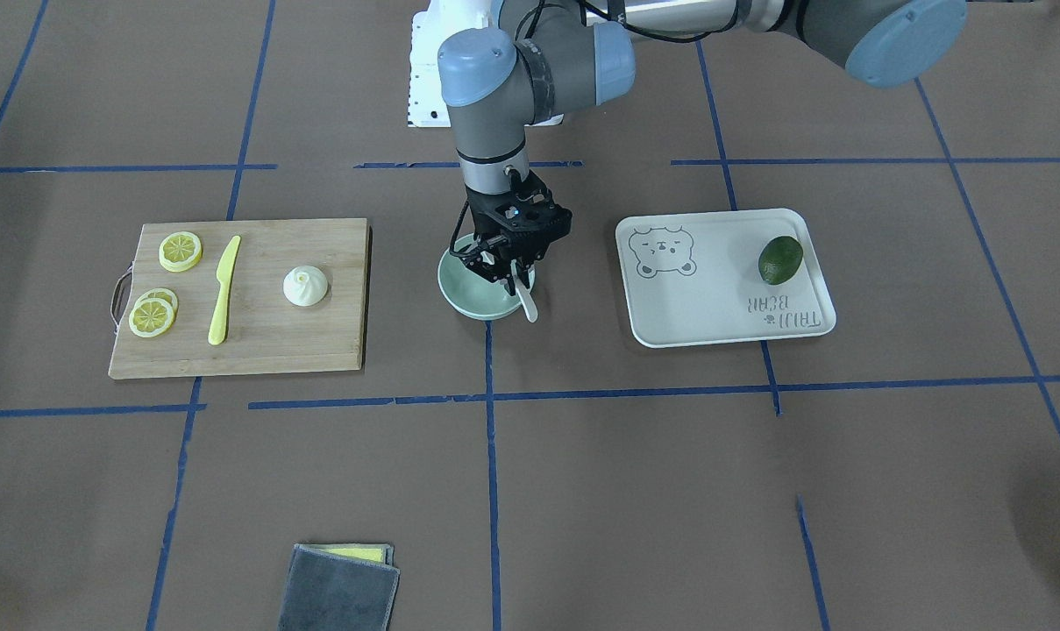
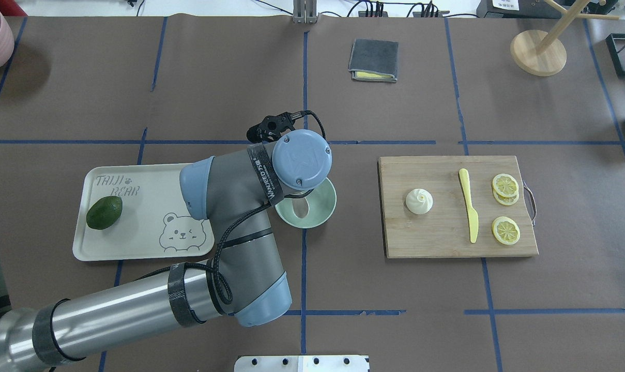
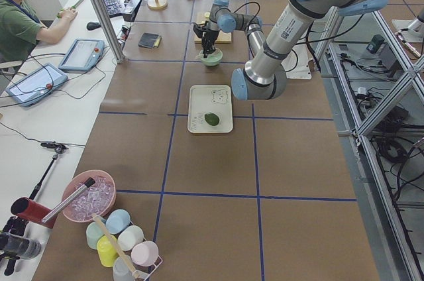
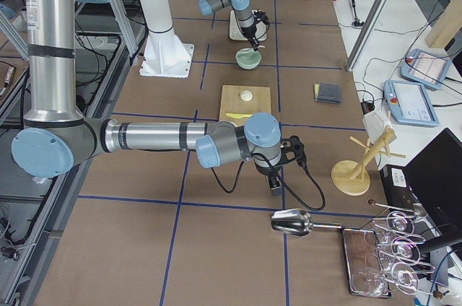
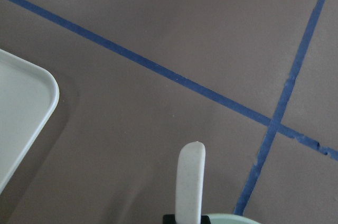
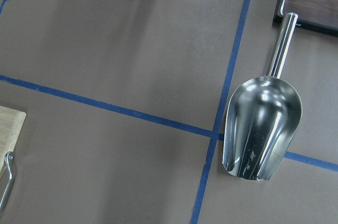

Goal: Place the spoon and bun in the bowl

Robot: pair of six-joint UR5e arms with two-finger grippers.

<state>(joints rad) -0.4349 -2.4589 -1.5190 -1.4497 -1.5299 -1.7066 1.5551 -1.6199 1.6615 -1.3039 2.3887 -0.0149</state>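
The pale mint-green bowl [image 1: 465,300] stands at the table's middle; it also shows in the overhead view [image 2: 324,205]. My left gripper [image 1: 505,268] hangs over the bowl, opening around the off-white spoon [image 1: 527,303]. The spoon's handle [image 5: 190,182] sticks out past the bowl's rim [image 5: 228,217], and its scoop [image 2: 302,205] lies inside the bowl. The white swirled bun [image 1: 305,287] sits on the wooden cutting board [image 1: 258,343], well apart from the bowl. My right gripper [image 4: 275,185] shows only in the exterior right view, high over the table near the metal scoop; I cannot tell its state.
A yellow plastic knife [image 1: 224,289] and lemon slices [image 1: 181,251] lie on the board. The bear-print tray [image 1: 714,302] holds a green fruit [image 1: 780,259]. A folded grey cloth [image 1: 341,589] lies near the front edge. A metal scoop [image 6: 261,126] and a wooden stand [image 2: 538,51] are at the far right.
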